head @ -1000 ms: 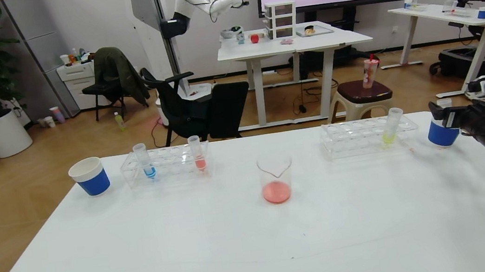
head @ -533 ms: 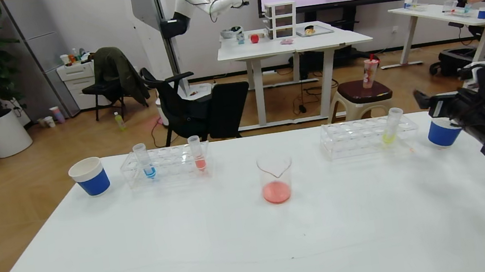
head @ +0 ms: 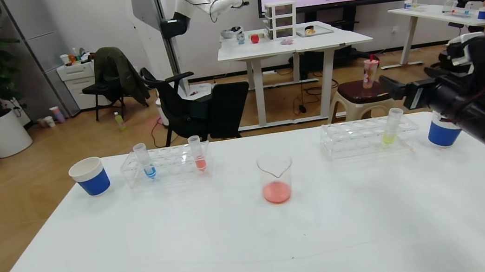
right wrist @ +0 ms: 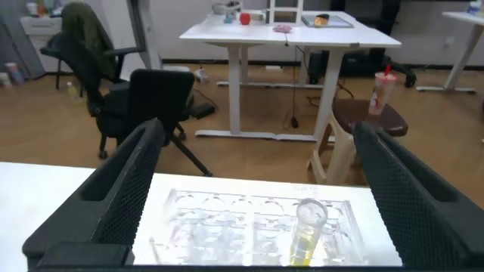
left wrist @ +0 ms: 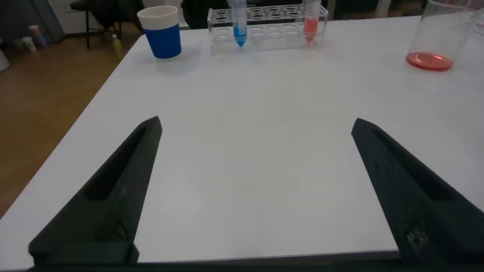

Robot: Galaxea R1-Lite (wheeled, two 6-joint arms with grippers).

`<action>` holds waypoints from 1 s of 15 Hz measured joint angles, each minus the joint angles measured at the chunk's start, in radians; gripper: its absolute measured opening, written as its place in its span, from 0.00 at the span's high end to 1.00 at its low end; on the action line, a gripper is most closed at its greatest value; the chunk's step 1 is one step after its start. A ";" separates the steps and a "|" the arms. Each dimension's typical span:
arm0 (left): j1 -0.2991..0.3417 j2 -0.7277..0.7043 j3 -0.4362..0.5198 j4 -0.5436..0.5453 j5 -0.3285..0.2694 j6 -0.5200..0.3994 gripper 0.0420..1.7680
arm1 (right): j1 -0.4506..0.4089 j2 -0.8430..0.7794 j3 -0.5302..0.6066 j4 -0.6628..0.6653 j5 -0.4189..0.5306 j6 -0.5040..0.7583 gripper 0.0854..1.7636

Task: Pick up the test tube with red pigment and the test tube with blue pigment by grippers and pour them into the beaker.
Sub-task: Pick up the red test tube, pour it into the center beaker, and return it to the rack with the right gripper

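Note:
The test tube with blue pigment (head: 146,160) stands in the left clear rack (head: 166,164); it also shows in the left wrist view (left wrist: 240,23). Beside it stands the test tube with red pigment. The beaker (head: 276,179) stands mid-table with red liquid at its bottom. My right gripper (head: 398,89) is open and empty, raised above the right end of the right rack (head: 355,137). My left gripper (left wrist: 253,128) is open and empty, low over the near table, out of the head view.
A yellow-liquid tube (head: 391,126) stands in the right rack, below my right jaws (right wrist: 306,234). Blue-and-white paper cups stand at the far left (head: 90,176) and far right (head: 442,133). The table's far edge lies just behind the racks.
My right gripper has risen from beside the right paper cup and moved left, now above the right rack's end. The tubes and beaker have not moved.

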 joint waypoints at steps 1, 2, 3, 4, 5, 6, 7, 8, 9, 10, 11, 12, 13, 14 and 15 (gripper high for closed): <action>0.000 0.000 0.000 0.000 0.000 0.000 0.01 | 0.012 -0.068 0.041 0.002 0.000 -0.001 0.02; 0.000 0.000 0.000 0.000 0.000 0.000 0.01 | 0.019 -0.133 0.075 0.008 -0.002 -0.004 0.02; 0.000 0.000 0.000 0.000 0.000 0.000 0.01 | 0.025 -0.217 0.113 0.027 -0.003 -0.010 0.02; 0.000 0.000 0.000 0.000 0.000 0.000 0.01 | 0.029 -0.303 0.144 0.057 -0.003 -0.016 0.02; 0.000 0.000 0.000 0.000 0.000 0.000 0.01 | 0.030 -0.394 0.173 0.102 -0.003 -0.020 0.02; 0.000 0.000 0.000 0.000 0.000 0.000 0.01 | 0.031 -0.500 0.197 0.168 -0.003 -0.024 0.02; 0.000 0.000 0.000 0.000 0.000 0.000 0.01 | 0.030 -0.609 0.217 0.248 -0.003 -0.031 0.02; 0.000 0.000 0.000 0.000 0.000 0.000 0.01 | 0.029 -0.712 0.232 0.336 -0.003 -0.042 0.02; 0.000 0.000 0.000 0.000 0.000 0.000 0.01 | 0.027 -0.814 0.244 0.432 -0.004 -0.060 0.02; 0.000 0.000 0.000 0.000 0.000 0.001 0.01 | 0.023 -0.913 0.254 0.535 -0.007 -0.083 0.02; 0.000 0.000 0.000 0.000 0.000 0.000 0.01 | 0.013 -1.014 0.262 0.648 -0.014 -0.110 0.02; 0.000 0.000 0.000 0.000 0.000 0.000 0.01 | -0.001 -1.099 0.268 0.742 -0.021 -0.131 0.02; 0.000 0.000 0.000 0.000 0.000 0.000 0.01 | -0.017 -1.181 0.273 0.817 -0.024 -0.146 0.02; 0.000 0.000 0.000 0.000 0.000 0.000 0.01 | -0.028 -1.250 0.279 0.867 -0.026 -0.153 0.02; 0.000 0.000 0.000 0.000 0.000 0.000 0.01 | -0.036 -1.313 0.287 0.908 -0.028 -0.158 0.02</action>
